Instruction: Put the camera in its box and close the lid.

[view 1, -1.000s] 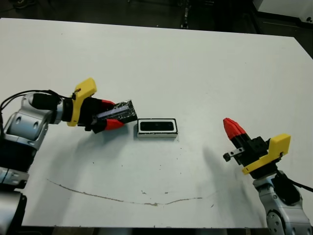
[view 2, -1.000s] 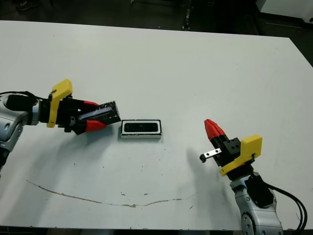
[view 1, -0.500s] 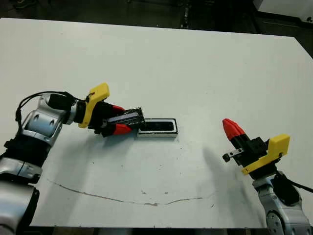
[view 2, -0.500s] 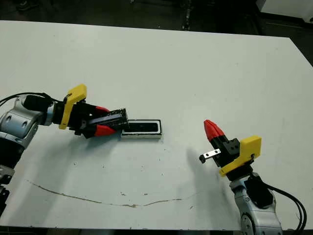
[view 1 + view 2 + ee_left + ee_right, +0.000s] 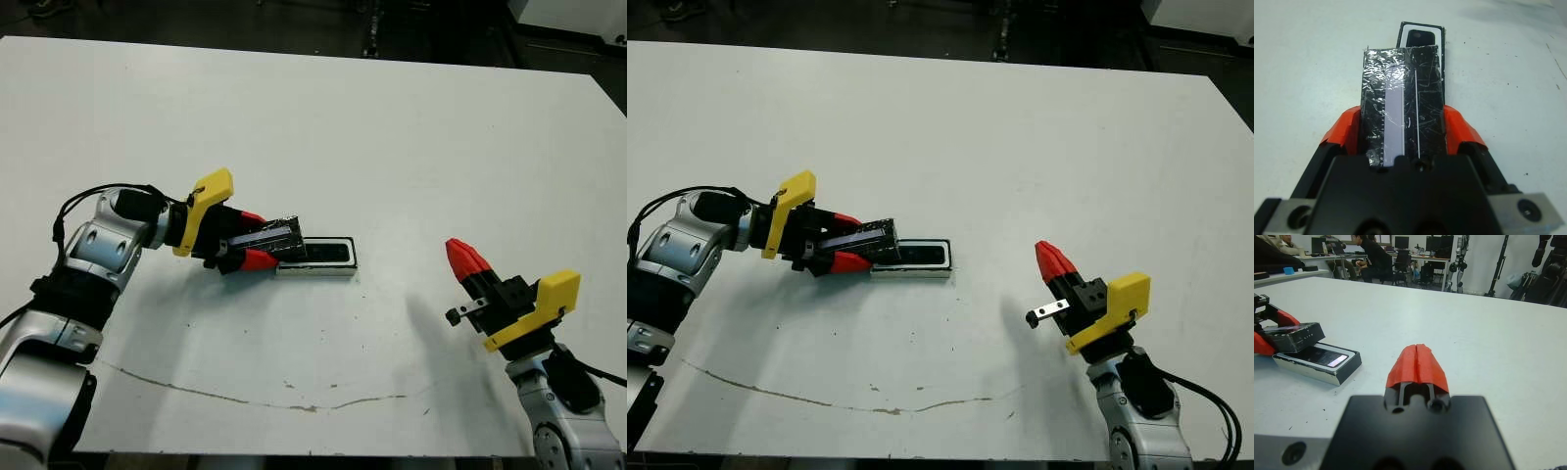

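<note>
The box (image 5: 328, 255), a black-and-white tray, lies at mid-table with the camera (image 5: 1324, 357) lying in it, glossy face up. My left gripper (image 5: 263, 245) is shut on the lid (image 5: 1402, 103), a black panel with crinkly silver patches. The lid hangs just above the box's left end, overlapping it. My right gripper (image 5: 458, 253) is shut with nothing in it. It hovers to the right of the box, well apart from it.
A thin brown scratch line (image 5: 245, 395) curves along the table's near side. People sit at desks beyond the table (image 5: 1374, 257) in the right wrist view, with stands and equipment behind.
My left gripper has carried the lid rightward, from left of the box to over its left end. The right arm has stayed put.
</note>
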Robot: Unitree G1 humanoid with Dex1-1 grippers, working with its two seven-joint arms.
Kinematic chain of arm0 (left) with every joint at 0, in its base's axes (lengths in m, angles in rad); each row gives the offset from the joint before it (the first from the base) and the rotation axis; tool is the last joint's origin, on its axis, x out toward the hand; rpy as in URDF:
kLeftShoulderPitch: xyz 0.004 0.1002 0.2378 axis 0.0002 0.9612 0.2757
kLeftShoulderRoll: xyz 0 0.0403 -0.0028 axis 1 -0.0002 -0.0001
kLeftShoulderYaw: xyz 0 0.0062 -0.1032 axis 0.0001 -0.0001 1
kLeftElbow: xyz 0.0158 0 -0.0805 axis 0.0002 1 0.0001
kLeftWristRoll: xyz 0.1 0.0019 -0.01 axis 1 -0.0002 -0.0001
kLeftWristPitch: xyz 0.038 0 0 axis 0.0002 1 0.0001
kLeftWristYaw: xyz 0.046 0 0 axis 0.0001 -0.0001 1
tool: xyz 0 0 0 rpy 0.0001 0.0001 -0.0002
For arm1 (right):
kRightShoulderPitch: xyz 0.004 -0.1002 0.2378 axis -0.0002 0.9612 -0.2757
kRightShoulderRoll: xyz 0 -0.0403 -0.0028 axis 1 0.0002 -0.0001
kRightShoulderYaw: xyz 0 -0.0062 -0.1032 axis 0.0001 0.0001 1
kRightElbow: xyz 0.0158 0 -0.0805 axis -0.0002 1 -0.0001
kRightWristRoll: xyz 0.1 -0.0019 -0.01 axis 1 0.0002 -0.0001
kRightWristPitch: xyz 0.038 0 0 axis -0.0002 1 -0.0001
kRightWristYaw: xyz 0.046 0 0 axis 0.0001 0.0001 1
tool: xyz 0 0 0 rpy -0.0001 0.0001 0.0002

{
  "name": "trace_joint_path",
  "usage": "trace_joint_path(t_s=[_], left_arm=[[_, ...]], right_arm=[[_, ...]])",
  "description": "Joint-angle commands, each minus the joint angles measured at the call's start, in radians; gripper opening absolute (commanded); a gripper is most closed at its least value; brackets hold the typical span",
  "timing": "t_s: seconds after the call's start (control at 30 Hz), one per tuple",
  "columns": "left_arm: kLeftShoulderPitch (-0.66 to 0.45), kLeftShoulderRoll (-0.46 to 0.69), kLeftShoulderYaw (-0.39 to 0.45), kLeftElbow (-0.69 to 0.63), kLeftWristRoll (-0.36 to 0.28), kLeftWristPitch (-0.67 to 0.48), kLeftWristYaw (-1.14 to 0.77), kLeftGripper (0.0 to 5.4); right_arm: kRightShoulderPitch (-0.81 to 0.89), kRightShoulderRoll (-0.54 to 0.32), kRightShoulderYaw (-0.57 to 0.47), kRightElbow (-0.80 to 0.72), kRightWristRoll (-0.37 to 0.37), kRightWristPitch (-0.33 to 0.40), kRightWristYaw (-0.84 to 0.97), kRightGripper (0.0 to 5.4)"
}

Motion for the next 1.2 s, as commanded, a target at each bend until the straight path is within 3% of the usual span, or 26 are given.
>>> trace_joint_path(t_s=[0.03, 0.5, 0.8, 1.2], left_arm=[[0.036, -0.019, -0.033, -0.046, 0.002, 0.021, -0.015, 3.16], [0.051, -0.032, -0.053, -0.057, 0.008, 0.003, -0.014, 3.16], [0.038, -0.071, -0.112, -0.027, 0.091, -0.047, 0.063, 3.16], [-0.018, -0.150, -0.166, 0.039, 0.116, -0.099, 0.055, 3.16]], right_arm=[[0.005, -0.014, -0.001, 0.003, -0.007, 0.005, -0.004, 0.00], [0.007, -0.015, 0.001, 0.000, -0.001, 0.008, -0.002, 0.00], [0.007, -0.017, 0.001, 0.002, -0.008, 0.001, -0.001, 0.00], [0.004, -0.016, 0.000, 0.004, 0.003, 0.000, 0.008, 0.00]])
